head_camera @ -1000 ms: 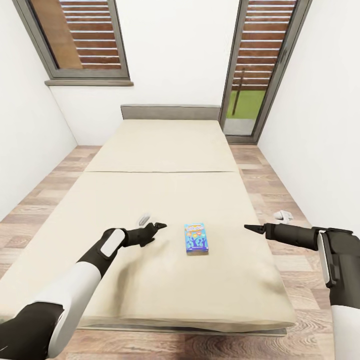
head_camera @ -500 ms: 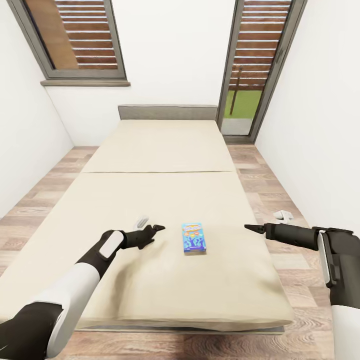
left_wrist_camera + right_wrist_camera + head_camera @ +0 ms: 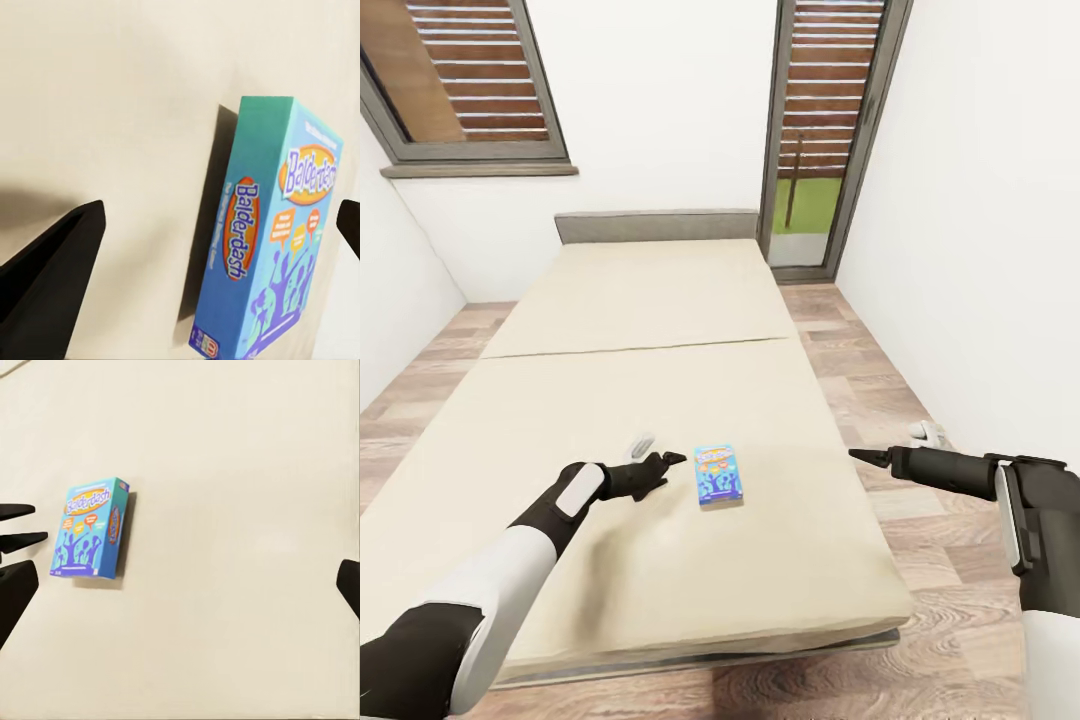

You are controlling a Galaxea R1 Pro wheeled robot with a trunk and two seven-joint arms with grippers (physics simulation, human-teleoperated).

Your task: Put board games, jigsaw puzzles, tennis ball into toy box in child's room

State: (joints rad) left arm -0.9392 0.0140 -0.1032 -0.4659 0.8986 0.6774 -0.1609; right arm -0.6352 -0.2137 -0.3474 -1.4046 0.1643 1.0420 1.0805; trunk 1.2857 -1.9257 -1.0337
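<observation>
Beige bed (image 3: 660, 400) bears blue board game (image 3: 718, 475); left hand (image 3: 672, 459) beside it.

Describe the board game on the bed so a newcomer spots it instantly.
Find the big beige bed with the grey headboard. Near its foot end, just beyond the left tool, lies a small flat box, the board game. It is bright blue, cartoon-printed, titled "Balderdash", the one colourful thing on the plain mattress.

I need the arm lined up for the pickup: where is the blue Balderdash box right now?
In the head view the blue Balderdash box lies flat on the bed near its foot end, just beyond the left gripper, with the right gripper farther off on its other side.
</observation>
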